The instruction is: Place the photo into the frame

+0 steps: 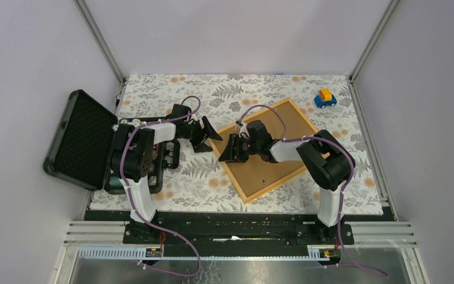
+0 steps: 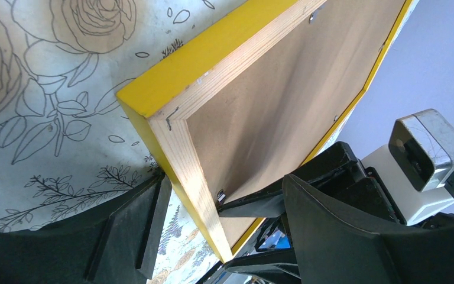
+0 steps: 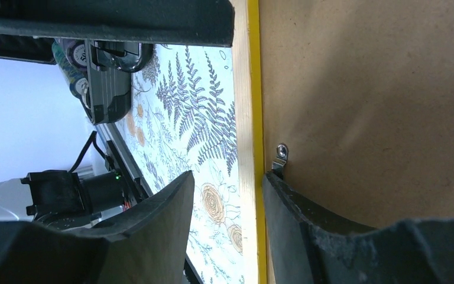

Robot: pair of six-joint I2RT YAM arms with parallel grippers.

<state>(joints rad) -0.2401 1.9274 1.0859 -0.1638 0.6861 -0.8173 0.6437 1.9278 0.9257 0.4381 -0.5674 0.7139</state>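
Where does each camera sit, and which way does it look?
Top: fixed above and behind the arms, looking down on the table, the frame, both arms.
Left wrist: by the left gripper, facing the frame's corner; its own fingers show.
Right wrist: by the right gripper, facing the frame's edge; its own fingers show.
All three share the frame's brown back.

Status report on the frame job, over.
Left tool open at frame corner. Right tool half open, straddling its edge. Frame face down, backing in place; photo not in sight.

even, bright overhead light with soft shadows; both wrist views look slightly soft, perhaps out of focus up close.
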